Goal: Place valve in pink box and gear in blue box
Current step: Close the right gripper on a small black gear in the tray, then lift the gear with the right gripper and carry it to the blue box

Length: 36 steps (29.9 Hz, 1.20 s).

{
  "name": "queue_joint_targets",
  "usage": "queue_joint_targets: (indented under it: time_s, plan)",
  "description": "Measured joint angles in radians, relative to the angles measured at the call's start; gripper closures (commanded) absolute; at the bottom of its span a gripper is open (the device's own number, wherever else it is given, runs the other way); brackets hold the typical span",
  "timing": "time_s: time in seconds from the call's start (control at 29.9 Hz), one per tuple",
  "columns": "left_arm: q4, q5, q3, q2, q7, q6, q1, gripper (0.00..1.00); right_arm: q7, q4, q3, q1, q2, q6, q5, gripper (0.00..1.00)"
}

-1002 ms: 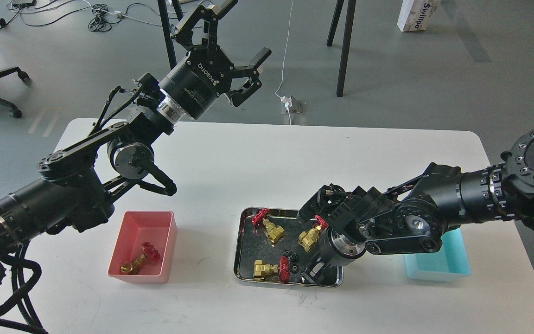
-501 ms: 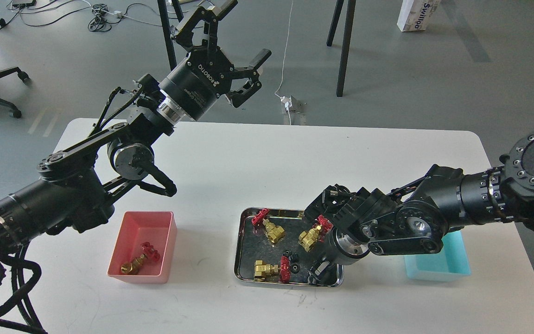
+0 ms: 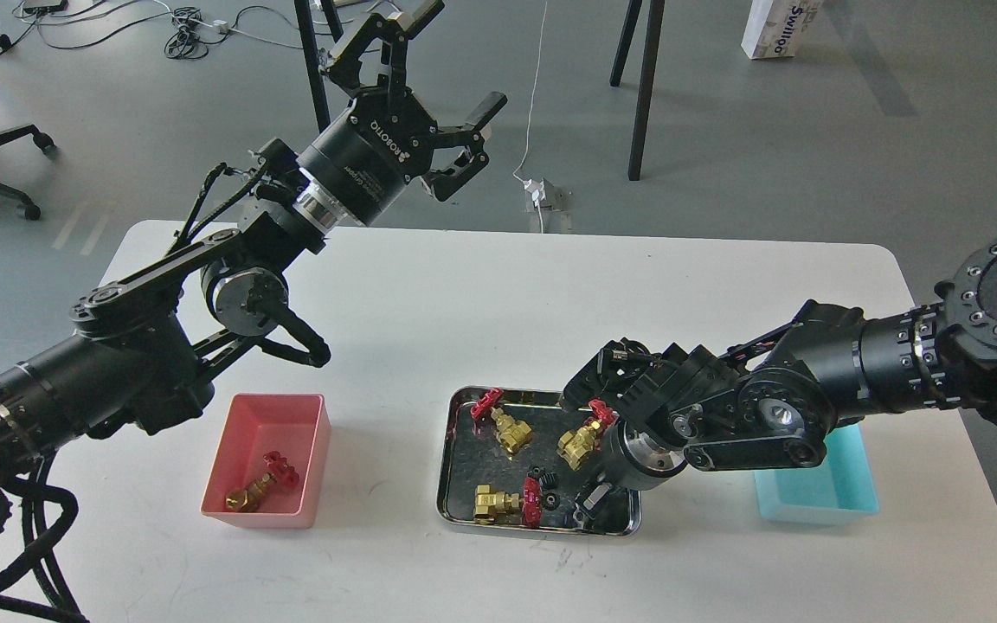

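Note:
Three brass valves with red handwheels lie in the steel tray (image 3: pixel 457 484): one at the back left (image 3: pixel 507 426), one in the middle right (image 3: pixel 579 443), one at the front (image 3: pixel 498 504). A further valve (image 3: pixel 260 486) lies in the pink box (image 3: pixel 234 441). Tiny black gears (image 3: pixel 543 484) lie in the tray next to the front valve. The blue box (image 3: pixel 840 497) stands right of the tray, partly hidden by my right arm. My right gripper (image 3: pixel 591 506) points down into the tray's front right corner, its fingers dark and indistinct. My left gripper (image 3: pixel 453 62) is open and empty, raised beyond the table's far edge.
The white table (image 3: pixel 464 303) carries the pink box at the left, the tray in the middle and the blue box at the right. My right forearm (image 3: pixel 810 398) lies low over the blue box. Chair and stand legs stand on the floor behind.
My right wrist has shifted slightly over the tray's right end, a little right and then back. The left arm, the valves and the gears have not moved.

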Motion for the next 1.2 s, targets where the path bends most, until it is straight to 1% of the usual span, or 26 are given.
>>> queue_joint_targets:
  time_s: [0.13, 0.23, 0.33, 0.37, 0.47, 0.63, 0.84, 0.9, 1.0, 1.14, 1.2]
  plan:
    - [0.000, 0.000, 0.000, 0.000, 0.000, 0.000, 0.000, 0.01, 0.000, 0.000, 0.000, 0.000, 0.000, 0.000, 0.001, 0.76]
    - [0.000, 0.000, 0.000, -0.003, 0.000, 0.000, 0.002, 0.01, 0.000, 0.000, 0.000, 0.000, 0.000, 0.000, 0.002, 0.78]
    - [0.000, 0.000, 0.000, -0.003, 0.000, 0.000, 0.005, 0.01, 0.000, 0.001, 0.000, -0.001, 0.000, 0.000, 0.005, 0.83]
    - [0.001, 0.000, 0.000, -0.003, 0.000, 0.000, 0.005, 0.01, 0.000, 0.001, 0.000, -0.001, 0.000, 0.000, 0.007, 0.87]
    - [0.002, 0.000, 0.000, -0.003, 0.000, 0.000, 0.005, 0.01, 0.001, 0.002, 0.000, 0.000, 0.000, 0.002, 0.014, 0.90]
    - [0.008, 0.000, 0.000, -0.005, 0.000, 0.000, 0.005, 0.01, 0.002, 0.027, 0.005, 0.035, -0.004, 0.008, 0.025, 0.90]
    - [0.009, 0.000, 0.000, -0.007, 0.000, 0.000, 0.005, 0.01, 0.002, 0.079, 0.018, 0.132, -0.032, 0.009, 0.128, 0.90]
    - [0.009, 0.000, 0.000, -0.014, 0.000, 0.000, 0.005, 0.01, 0.001, 0.100, 0.022, 0.171, -0.070, 0.010, 0.139, 0.90]
    - [0.009, 0.000, 0.000, -0.020, 0.000, 0.000, 0.005, 0.01, 0.001, 0.144, 0.050, 0.224, -0.176, 0.010, 0.146, 0.91]
    - [0.010, 0.001, 0.000, -0.028, 0.000, 0.000, 0.005, 0.01, 0.000, 0.232, 0.072, 0.263, -0.414, 0.012, 0.147, 0.91]
    - [0.013, 0.001, 0.001, -0.036, 0.000, 0.000, 0.005, 0.01, -0.001, 0.274, 0.068, 0.267, -0.554, 0.013, 0.139, 0.91]
